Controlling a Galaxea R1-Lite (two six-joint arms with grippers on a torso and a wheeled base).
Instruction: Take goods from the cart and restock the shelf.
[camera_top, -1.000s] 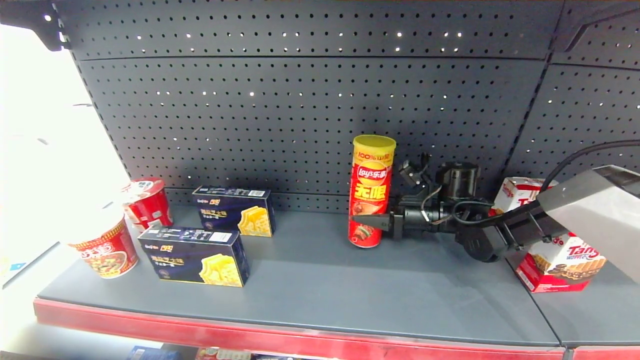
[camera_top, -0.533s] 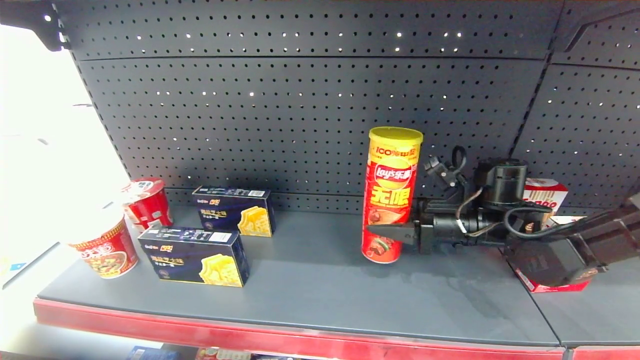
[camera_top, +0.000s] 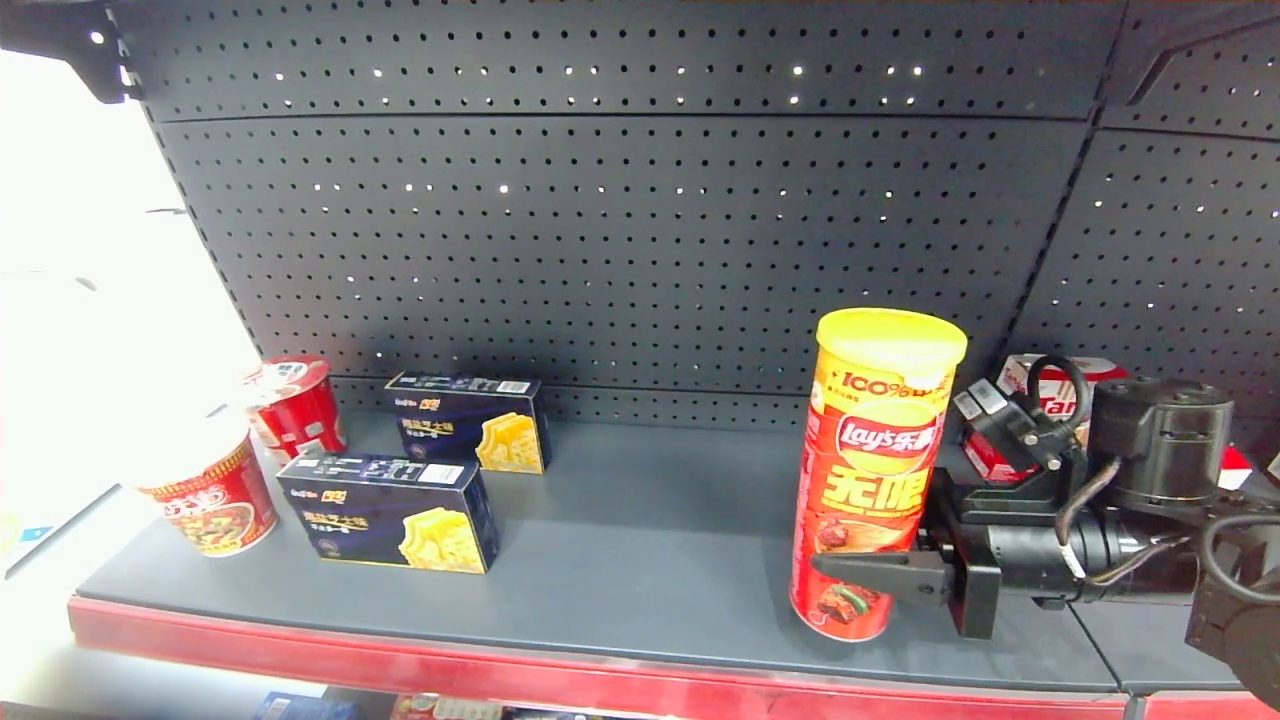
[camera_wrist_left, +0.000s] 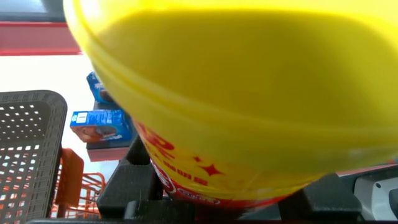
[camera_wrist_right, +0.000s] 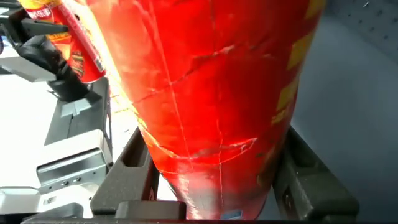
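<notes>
Right jaws are clamped on the lower half of the chip can (camera_top: 875, 470). It stands upright near the front of the shelf (camera_top: 640, 540), towards the right end and close to the red lip. I cannot tell whether its base touches the deck. Left jaws grip a second chip can (camera_wrist_left: 236, 93), away from the shelf, with a black mesh basket (camera_wrist_left: 25, 149) beyond it.

To place mine well, I judge I should keep it plumb, carry it back from the lip and settle the base flat before letting go. Then I should draw straight out, since a tall narrow tube tips easily. It should also clear the wafer box (camera_top: 1040, 390) behind my wrist.

Count:
- Two chip cans.
- Two noodle cups: front cup (camera_top: 205, 490), back cup (camera_top: 295, 405).
- Two dark blue boxes: front box (camera_top: 390, 510), back box (camera_top: 467, 408).
- Two wafer boxes.
</notes>
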